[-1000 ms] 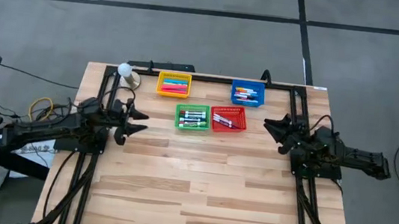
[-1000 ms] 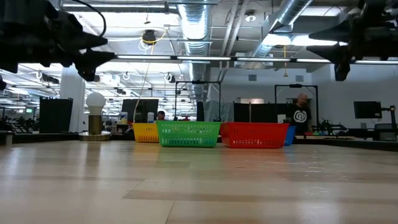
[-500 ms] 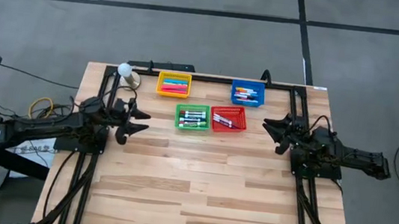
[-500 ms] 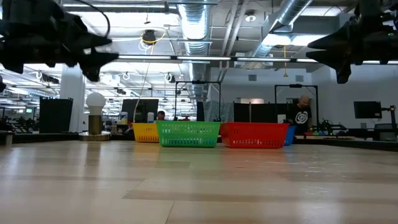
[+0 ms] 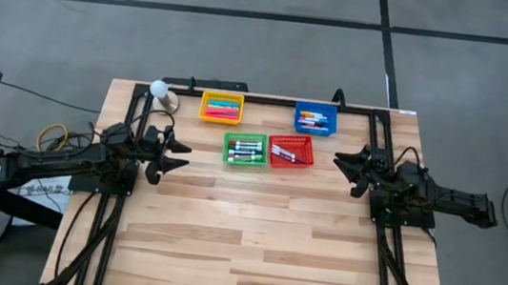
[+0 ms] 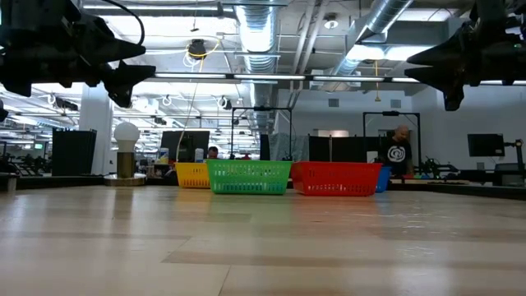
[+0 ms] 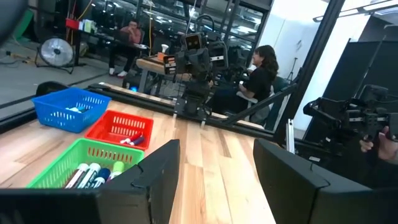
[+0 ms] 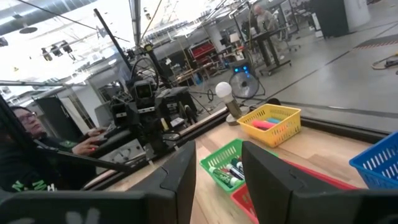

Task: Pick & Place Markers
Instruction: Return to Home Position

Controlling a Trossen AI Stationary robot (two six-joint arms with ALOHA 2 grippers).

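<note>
Markers, short thin coloured pens [image 5: 245, 149], all lie in four small mesh baskets [image 5: 226, 145] far across the pale wooden surface [image 5: 253, 238]. My left claw [image 5: 177, 155] and right claw [image 5: 341, 169] are both spread, empty, raised. Homing step, I judge; next: park arms.

I see the table [image 5: 253, 238] as pale wood planks with a soft satin sheen (it glints faintly in the low view). The green basket [image 6: 248, 177] and red basket [image 6: 337, 178] are thin, bright plastic mesh, and the markers [image 5: 246, 149] have smooth plastic barrels. The left gripper [image 7: 216, 143] and right gripper [image 8: 218, 145] look matt black, the table's rail [image 5: 273, 100] dark metal.
</note>
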